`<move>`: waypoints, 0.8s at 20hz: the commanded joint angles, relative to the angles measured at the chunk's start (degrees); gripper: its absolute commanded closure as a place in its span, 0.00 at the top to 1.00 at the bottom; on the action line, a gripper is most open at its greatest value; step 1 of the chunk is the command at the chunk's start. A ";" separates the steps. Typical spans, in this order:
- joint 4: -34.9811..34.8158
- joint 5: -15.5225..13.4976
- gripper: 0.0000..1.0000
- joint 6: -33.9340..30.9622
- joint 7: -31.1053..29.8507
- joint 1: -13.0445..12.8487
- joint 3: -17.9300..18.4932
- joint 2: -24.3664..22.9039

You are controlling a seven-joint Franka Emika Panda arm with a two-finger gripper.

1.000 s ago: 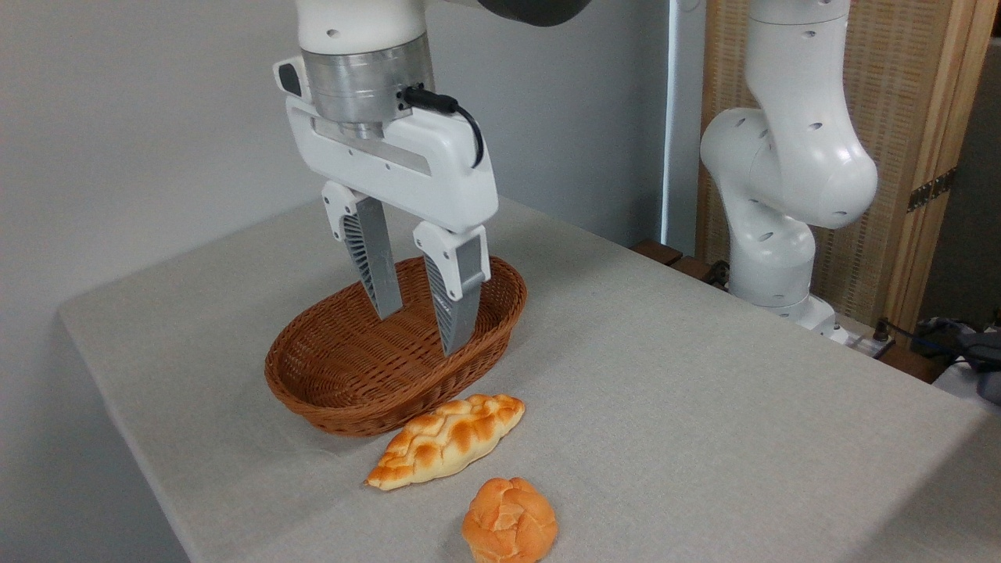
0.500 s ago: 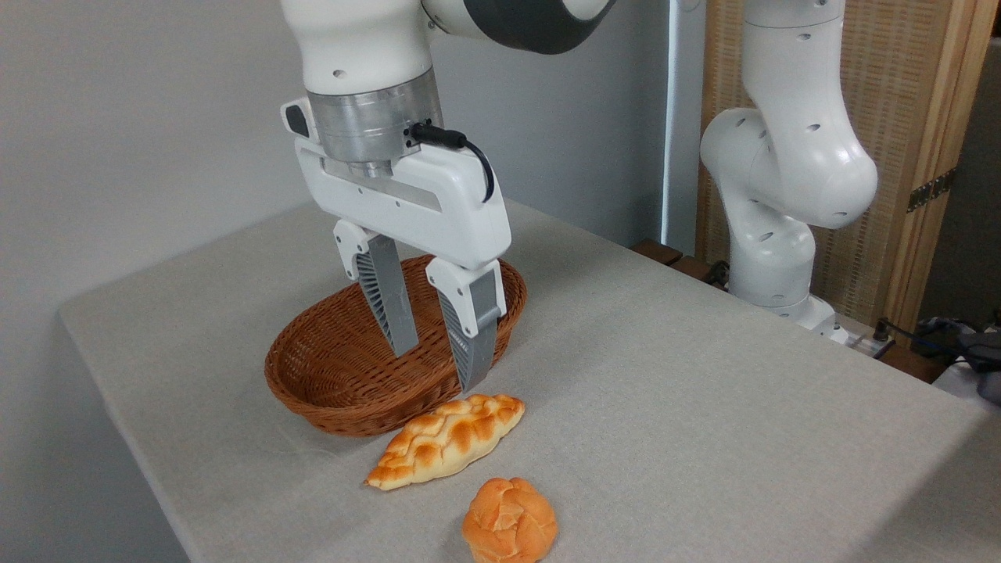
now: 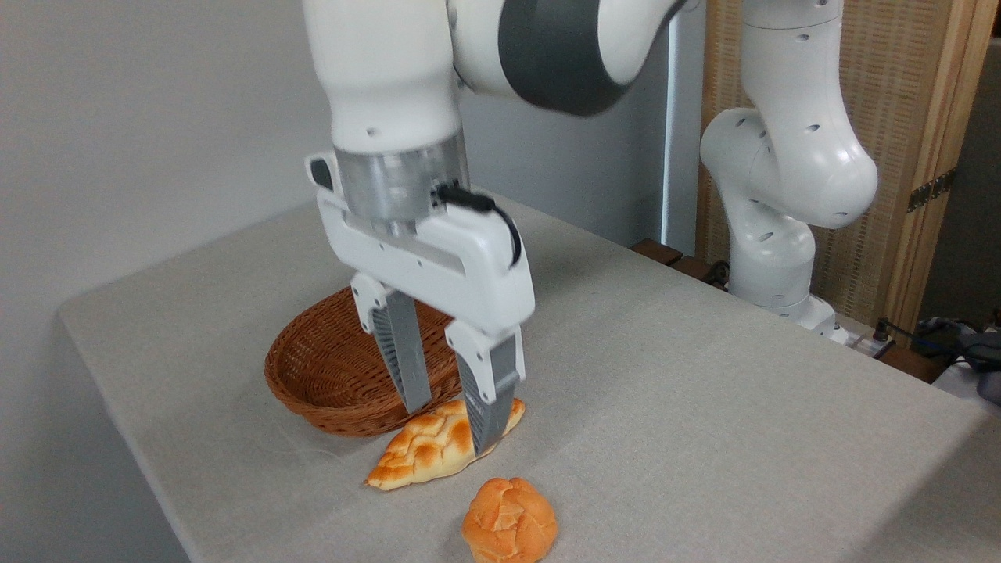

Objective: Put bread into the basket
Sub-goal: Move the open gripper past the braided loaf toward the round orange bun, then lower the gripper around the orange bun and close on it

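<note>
The gripper (image 3: 452, 432) hangs over the table (image 3: 704, 407), pointing down. Its two grey fingers (image 3: 405, 360) are spread wide apart w/ nothing held between them. In the picture the fingertips line up with the braided loaf (image 3: 434, 446); the right finger covers part of the loaf's far end. From this angle I can't tell how high the tips are over the loaf, or if they touch it.

The bread (image 3: 510, 521), a small round orange bun w/ a lumpy top, lies on the table close to the front edge. It is just beside the loaf, on the near side, and not touching it. The gripper is near the bun but not over it. The bun is not in the basket yet.

The basket (image 3: 313, 375) is brown, oval & woven. It sits toward the left edge of the table, behind the loaf. The loaf's back side is very near the basket's rim. The gripper body hides the right part of the basket. The part of the inside that shows has nothing in it.

The loaf is long, pale gold, w/ pointed ends. It lies slanted, one tip toward the front left, the other toward the back right.

The white arm (image 3: 782, 172) stands on its base past the right back edge of the table, in front of a wood screen (image 3: 923, 117).
</note>
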 commanded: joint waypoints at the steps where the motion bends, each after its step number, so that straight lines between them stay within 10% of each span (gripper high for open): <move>1: -4.05 0.41 1.00 2.77 2.19 -0.38 1.02 -0.86; 16: -7.39 0.49 1.00 5.76 6.14 -0.29 2.60 1.95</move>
